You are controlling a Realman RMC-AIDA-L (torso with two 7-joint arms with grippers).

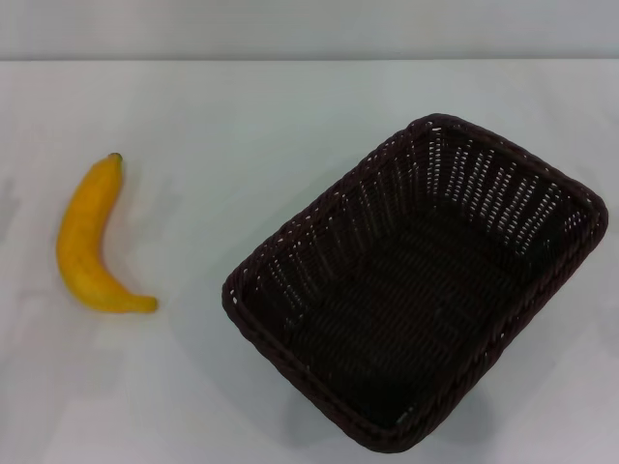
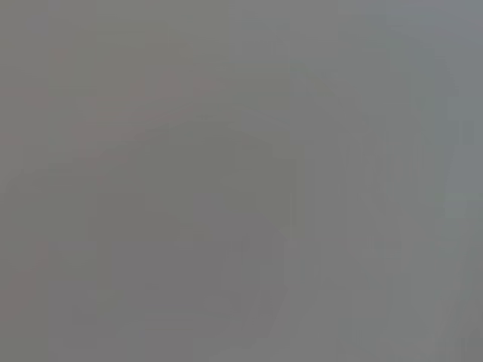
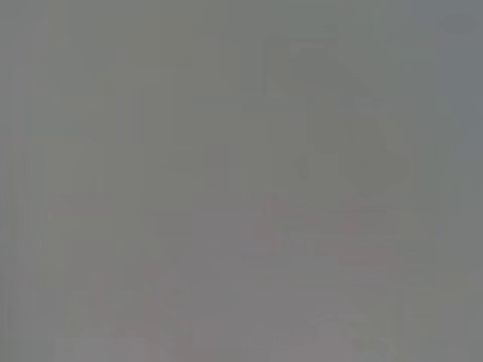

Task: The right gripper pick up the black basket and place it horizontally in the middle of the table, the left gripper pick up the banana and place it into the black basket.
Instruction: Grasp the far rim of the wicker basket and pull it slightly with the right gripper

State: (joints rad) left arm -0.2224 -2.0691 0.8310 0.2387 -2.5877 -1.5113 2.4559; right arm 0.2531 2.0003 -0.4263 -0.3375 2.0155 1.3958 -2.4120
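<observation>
In the head view the black basket (image 1: 416, 290) sits empty on the white table (image 1: 242, 116), right of centre and turned at an angle, its long side running from near left to far right. The banana (image 1: 89, 242) lies on the table at the left, apart from the basket, its dark stem tip pointing to the far side. Neither gripper shows in the head view. Both wrist views are plain grey and show no object or finger.
The table's far edge meets a pale wall at the top of the head view. Bare tabletop lies between the banana and the basket and behind both.
</observation>
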